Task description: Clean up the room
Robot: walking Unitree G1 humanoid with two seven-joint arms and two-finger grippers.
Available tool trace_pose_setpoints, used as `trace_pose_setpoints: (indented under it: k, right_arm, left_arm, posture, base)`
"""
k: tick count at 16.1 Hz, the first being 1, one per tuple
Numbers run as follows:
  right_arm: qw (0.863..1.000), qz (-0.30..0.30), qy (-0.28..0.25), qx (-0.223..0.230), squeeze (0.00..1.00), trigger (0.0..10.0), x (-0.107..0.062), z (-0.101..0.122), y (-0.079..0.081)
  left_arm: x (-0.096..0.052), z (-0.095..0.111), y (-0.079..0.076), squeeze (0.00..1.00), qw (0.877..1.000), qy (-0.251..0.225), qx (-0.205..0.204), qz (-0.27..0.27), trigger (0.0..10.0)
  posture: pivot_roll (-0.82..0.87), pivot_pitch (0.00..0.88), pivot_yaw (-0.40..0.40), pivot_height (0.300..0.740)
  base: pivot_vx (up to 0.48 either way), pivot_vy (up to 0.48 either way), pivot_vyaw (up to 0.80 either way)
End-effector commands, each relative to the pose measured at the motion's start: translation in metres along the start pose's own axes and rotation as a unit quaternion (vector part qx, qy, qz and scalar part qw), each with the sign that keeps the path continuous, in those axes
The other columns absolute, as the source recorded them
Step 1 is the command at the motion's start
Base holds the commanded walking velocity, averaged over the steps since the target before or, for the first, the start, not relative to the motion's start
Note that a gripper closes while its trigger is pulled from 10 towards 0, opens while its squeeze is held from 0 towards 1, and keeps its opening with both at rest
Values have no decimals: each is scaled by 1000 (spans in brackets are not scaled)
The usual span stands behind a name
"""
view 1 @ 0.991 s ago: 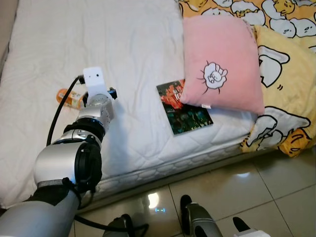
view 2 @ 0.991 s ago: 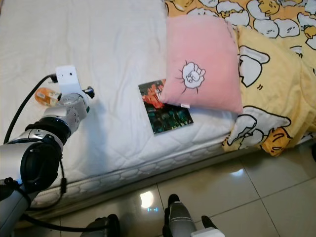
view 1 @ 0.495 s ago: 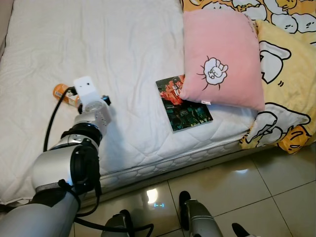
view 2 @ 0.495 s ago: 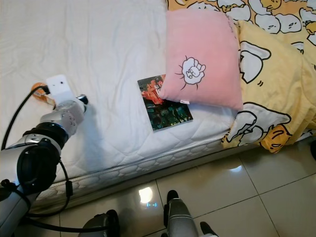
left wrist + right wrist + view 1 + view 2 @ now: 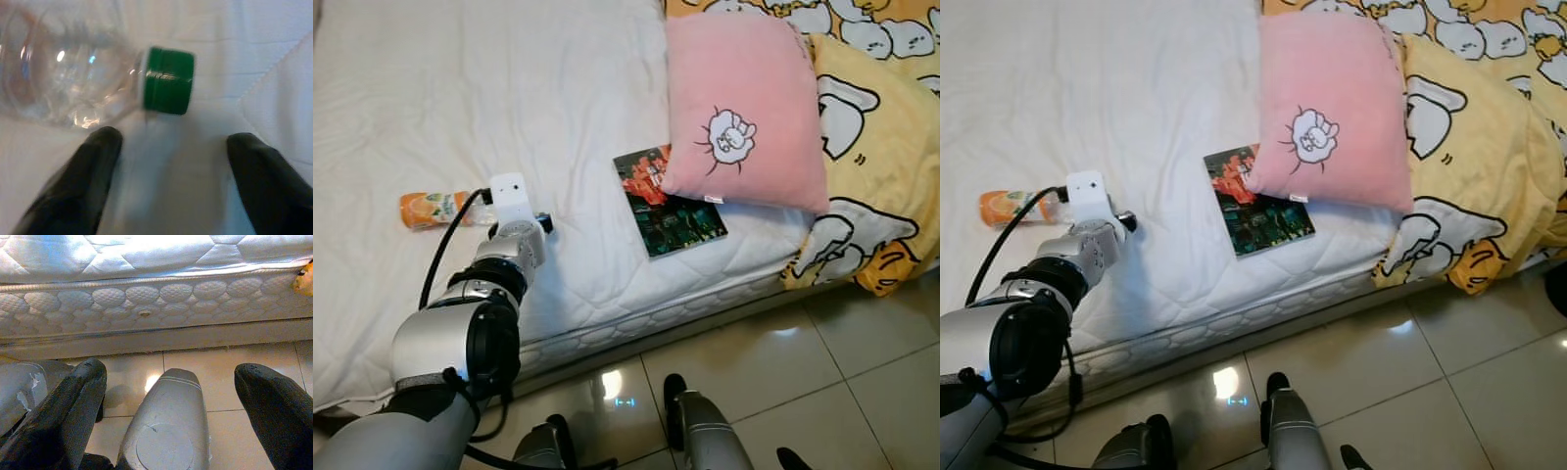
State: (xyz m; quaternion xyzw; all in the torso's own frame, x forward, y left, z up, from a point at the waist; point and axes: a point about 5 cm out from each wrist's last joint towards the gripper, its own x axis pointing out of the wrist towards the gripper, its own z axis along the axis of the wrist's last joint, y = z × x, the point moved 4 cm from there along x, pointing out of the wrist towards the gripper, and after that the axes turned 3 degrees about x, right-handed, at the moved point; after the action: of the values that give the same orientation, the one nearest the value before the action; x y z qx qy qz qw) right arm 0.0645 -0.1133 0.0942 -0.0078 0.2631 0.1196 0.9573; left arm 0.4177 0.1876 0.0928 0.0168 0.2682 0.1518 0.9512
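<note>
A white quilted bed seen from above, with the robot standing at its near edge on a tiled floor. A plastic bottle with an orange label lies on its side at the left of the mattress, its green cap pointing right. The left claw reaches over the mattress from the near left, just right of the bottle's cap end; its white wrist camera box sits beside the bottle. In the left wrist view its two black fingers are spread apart on either side of the cap, close to it but not touching. Half a second ago the camera box covered the bottle's cap end; now more of the bottle lies in plain sight to the left of the arm, though the head camera has also shifted.

To the right, a dark-covered book lies near the bed's edge, its far corner tucked under a pink pillow. A yellow cartoon-print blanket drapes over the right side.

The right claw hangs low before the mattress side, fingers wide apart, above the robot's own silver leg.
</note>
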Motion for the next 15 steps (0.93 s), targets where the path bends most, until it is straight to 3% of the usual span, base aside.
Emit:
trace_pose_setpoints:
  k: [1, 2, 3, 4, 5, 8, 9, 10, 11, 12, 13, 14, 15]
  right_arm:
    - [1000, 4, 14, 2, 0, 10000, 0, -5, 0]
    - [1000, 9, 13, 2, 0, 10000, 0, -6, 2]
    - [1000, 11, 13, 3, 0, 10000, 1, -6, 3]
    - [1000, 16, 13, 10, 0, 10000, 2, -7, 5]
    - [999, 26, 18, 14, 0, 10000, 2, -10, 8]
    - [998, 49, 35, 23, 0, 10000, 4, -20, 17]
    - [998, 53, 32, 22, 0, 10000, 6, -20, 18]
    - [998, 54, 31, 22, 0, 10000, 8, -19, 18]
    - [998, 54, 31, 21, 0, 10000, 9, -20, 17]
    - [998, 54, 33, 14, 0, 10000, 10, -23, 15]
    - [998, 53, 33, 14, 0, 10000, 10, -23, 15]
    - [998, 51, 32, 15, 0, 10000, 10, -23, 14]
    - [998, 52, 34, 14, 0, 10000, 9, -24, 14]
  left_arm:
    - [2, -2, 7, 0, 999, -3, 38, 7, 1686]
    - [1, 15, 13, 0, 991, -45, 124, 25, 0]
    - [0, 22, 14, 0, 985, -60, 156, 32, 0]
    - [-1, 31, 15, 0, 974, -81, 207, 39, 3608]
    - [-1, 31, 16, 0, 971, -87, 219, 43, 10000]
    - [0, 32, 13, 0, 940, -119, 318, 23, 10000]
    - [-4, 45, 5, 0, 893, -171, 415, 10, 10000]
    - [-6, 46, -2, 0, 851, -192, 489, -3, 10000]
    - [-7, 47, -5, 0, 830, -200, 520, -9, 10000]
    - [-7, 46, -8, 0, 762, -209, 613, -7, 10000]
    - [-7, 47, -6, 0, 746, -210, 632, -1, 10000]
    - [-7, 49, -6, 0, 707, -216, 673, 8, 10000]
    - [-4, 41, 0, 0, 677, -190, 711, -1, 10000]
  posture:
    - [-370, 296, 17, 740]
    - [-357, 295, 21, 740]
    - [-357, 295, 21, 740]
    - [-342, 294, 19, 740]
    - [-342, 294, 19, 740]
    - [-288, 310, 25, 740]
    - [-275, 321, 23, 740]
    - [-271, 323, 25, 740]
    - [-268, 322, 26, 740]
    - [-270, 321, 29, 740]
    - [-270, 321, 29, 740]
    - [-274, 320, 31, 740]
    - [-282, 320, 35, 740]
  base:
    - [0, 0, 0]
    - [0, 0, 0]
    - [0, 0, 0]
    - [0, 0, 0]
    - [0, 0, 0]
    - [0, 0, 0]
    - [0, 0, 0]
    - [0, 0, 0]
    - [0, 0, 0]
    - [0, 0, 0]
    - [0, 0, 0]
    - [0, 0, 0]
    - [0, 0, 0]
